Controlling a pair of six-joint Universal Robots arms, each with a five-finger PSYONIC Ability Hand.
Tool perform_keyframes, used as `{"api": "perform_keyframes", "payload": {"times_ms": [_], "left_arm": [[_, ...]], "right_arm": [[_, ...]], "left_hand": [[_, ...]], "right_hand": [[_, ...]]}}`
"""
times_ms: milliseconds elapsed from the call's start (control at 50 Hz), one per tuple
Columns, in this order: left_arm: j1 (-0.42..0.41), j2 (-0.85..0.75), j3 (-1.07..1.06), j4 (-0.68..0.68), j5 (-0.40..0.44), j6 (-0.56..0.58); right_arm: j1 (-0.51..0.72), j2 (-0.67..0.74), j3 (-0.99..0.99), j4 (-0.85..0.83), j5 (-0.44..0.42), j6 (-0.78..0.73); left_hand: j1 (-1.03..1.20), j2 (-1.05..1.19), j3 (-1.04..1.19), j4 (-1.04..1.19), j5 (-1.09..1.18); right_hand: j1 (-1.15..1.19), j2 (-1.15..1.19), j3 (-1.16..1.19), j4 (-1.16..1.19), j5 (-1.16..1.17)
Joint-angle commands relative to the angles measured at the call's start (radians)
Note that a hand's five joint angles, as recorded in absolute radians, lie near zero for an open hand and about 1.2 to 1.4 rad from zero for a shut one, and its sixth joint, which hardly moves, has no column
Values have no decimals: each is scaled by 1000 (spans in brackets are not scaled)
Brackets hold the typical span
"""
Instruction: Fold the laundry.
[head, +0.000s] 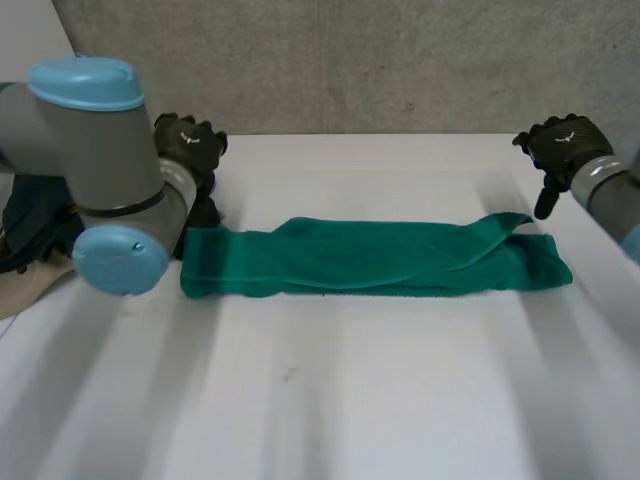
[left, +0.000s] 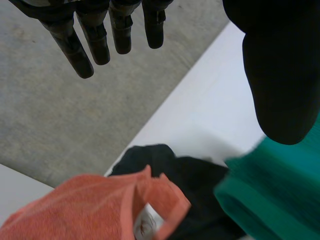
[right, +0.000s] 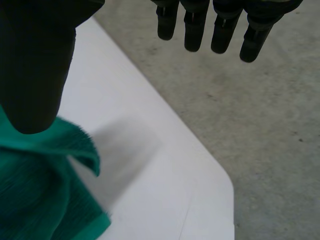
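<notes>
A green towel (head: 375, 258), folded into a long narrow strip, lies flat across the middle of the white table (head: 330, 400). My left hand (head: 190, 150) hovers just above and behind the towel's left end, fingers straight and spread, holding nothing. In its wrist view the fingers (left: 95, 42) and thumb (left: 285, 80) stand apart over the towel's end (left: 277, 195). My right hand (head: 562, 150) is raised off the towel's right end, open and empty. Its fingers (right: 220, 27) and thumb (right: 35, 70) are parted above the towel's corner (right: 45, 195).
On the table's left end lies a pile of other laundry: a dark garment (left: 195, 190), an orange-pink cloth (left: 85, 210) and a beige one (head: 25, 285). My left arm's big joint (head: 105, 170) stands over the table's left side. The grey floor (right: 260, 130) lies beyond the table's right edge.
</notes>
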Motion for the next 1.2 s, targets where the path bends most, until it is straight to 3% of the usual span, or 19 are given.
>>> {"api": "perform_keyframes", "payload": {"times_ms": [20, 140, 240, 420, 540, 580, 700, 740, 820, 920, 1200], "left_arm": [[10, 115, -245, -9, 66, 29], [36, 154, -388, 10, 98, 27], [56, 155, -439, 77, 115, 14], [63, 131, -485, 151, 134, 6], [71, 125, -500, 165, 141, 3], [73, 125, -503, 171, 141, 3], [85, 123, -497, 195, 143, 0], [86, 123, -494, 195, 143, -2], [86, 115, -483, 195, 143, -2], [85, 89, -463, 197, 143, 3], [80, 36, -440, 201, 189, 12]], "right_arm": [[-46, -33, -11, 153, -122, -148], [-54, 41, -37, 166, -205, -310], [-49, 116, -73, 160, -223, -413], [-25, 251, -117, 40, -238, -395], [-11, 332, -166, -141, -219, -352], [-9, 348, -174, -181, -212, -327], [-3, 392, -215, -267, -205, -246], [-8, 392, -223, -264, -203, -240], [-17, 345, -209, -223, -205, -209], [-18, 170, -115, -125, -217, -140], [-6, -270, 91, -72, -216, 30]], "left_hand": [[84, 84, 81, 86, 62], [134, 134, 131, 137, 112], [137, 137, 134, 139, 115], [161, 161, 157, 163, 139], [161, 161, 157, 163, 139], [161, 161, 157, 163, 139], [164, 164, 160, 166, 142], [164, 164, 160, 166, 142], [167, 167, 163, 169, 145], [219, 219, 216, 221, 197], [422, 422, 418, 424, 400]], "right_hand": [[262, 262, 262, 267, 257], [330, 330, 330, 335, 325], [336, 336, 336, 341, 330], [336, 336, 336, 341, 330], [365, 365, 365, 370, 360], [418, 418, 418, 423, 412], [1063, 1063, 1063, 1068, 1057], [1152, 1153, 1153, 1158, 1147], [1152, 1153, 1153, 1158, 1147], [1152, 1153, 1153, 1158, 1147], [1152, 1153, 1153, 1158, 1147]]}}
